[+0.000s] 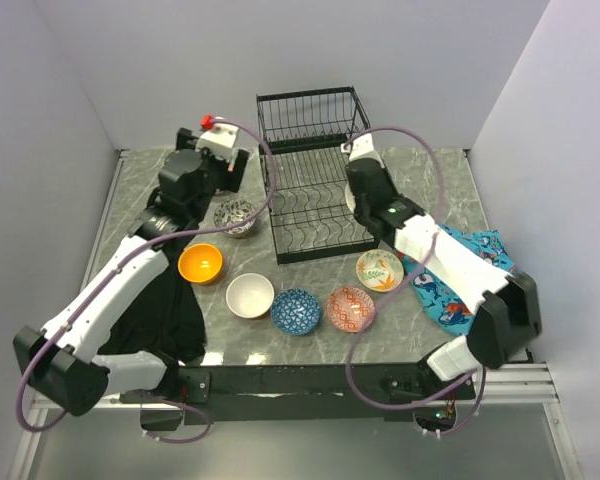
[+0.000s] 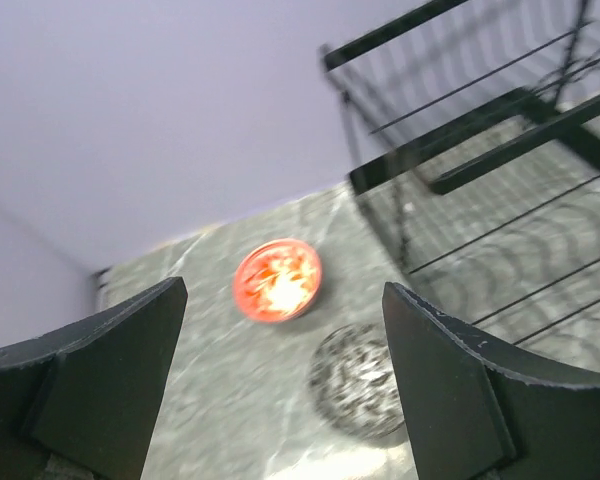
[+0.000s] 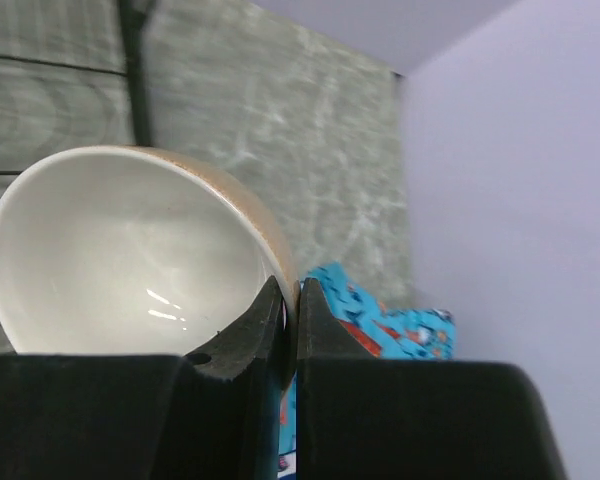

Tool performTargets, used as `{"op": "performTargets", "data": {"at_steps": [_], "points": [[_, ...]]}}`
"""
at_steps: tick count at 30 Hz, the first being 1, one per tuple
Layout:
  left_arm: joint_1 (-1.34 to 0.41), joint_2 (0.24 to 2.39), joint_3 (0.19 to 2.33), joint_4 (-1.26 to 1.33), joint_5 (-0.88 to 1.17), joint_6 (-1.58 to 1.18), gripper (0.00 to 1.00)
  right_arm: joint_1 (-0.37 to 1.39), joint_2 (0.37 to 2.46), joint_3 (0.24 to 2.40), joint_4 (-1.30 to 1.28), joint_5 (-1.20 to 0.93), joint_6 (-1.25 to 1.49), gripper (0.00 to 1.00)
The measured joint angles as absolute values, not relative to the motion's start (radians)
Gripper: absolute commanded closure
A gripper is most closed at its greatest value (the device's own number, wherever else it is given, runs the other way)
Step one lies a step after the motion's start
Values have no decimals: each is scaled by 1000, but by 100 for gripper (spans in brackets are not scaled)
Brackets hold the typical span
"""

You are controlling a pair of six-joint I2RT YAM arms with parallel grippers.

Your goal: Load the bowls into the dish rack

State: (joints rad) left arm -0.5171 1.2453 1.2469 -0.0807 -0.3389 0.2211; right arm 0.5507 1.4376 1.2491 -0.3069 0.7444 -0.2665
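Observation:
My right gripper (image 3: 291, 285) is shut on the rim of a beige bowl (image 3: 120, 250) with a white inside, held beside the right side of the black wire dish rack (image 1: 315, 170). In the top view that gripper (image 1: 360, 170) is mostly hidden under its own wrist. My left gripper (image 2: 285, 290) is open and empty, raised left of the rack (image 2: 500, 150). Below and beyond its fingers (image 2: 450, 370) sit a black-and-white bowl (image 2: 365, 380) and a red bowl (image 2: 277, 279). Orange (image 1: 201, 263), white (image 1: 250, 295), blue (image 1: 296, 311), red patterned (image 1: 350, 308) and multicolour (image 1: 379, 270) bowls stand in front of the rack.
A blue printed cloth (image 1: 460, 280) lies at the right edge of the table, under the right arm. A black cloth (image 1: 165, 300) lies at the left under the left arm. Walls close the table in at the back and on both sides.

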Motion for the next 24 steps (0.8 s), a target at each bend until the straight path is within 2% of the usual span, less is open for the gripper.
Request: {"op": "performTargets", "data": {"at_steps": [3, 9, 17, 24], "points": [[-469, 1203, 1229, -110, -340, 224, 13, 559, 1532, 1256, -266, 881, -294, 100], [-408, 1123, 1129, -91, -342, 223, 13, 563, 1667, 1319, -243, 1009, -294, 100], [-384, 997, 975, -95, -329, 200, 13, 621, 1759, 1322, -28, 1169, -375, 100], [-368, 926, 914, -90, -333, 195, 13, 653, 1970, 1356, 166, 1226, -510, 100]]}}
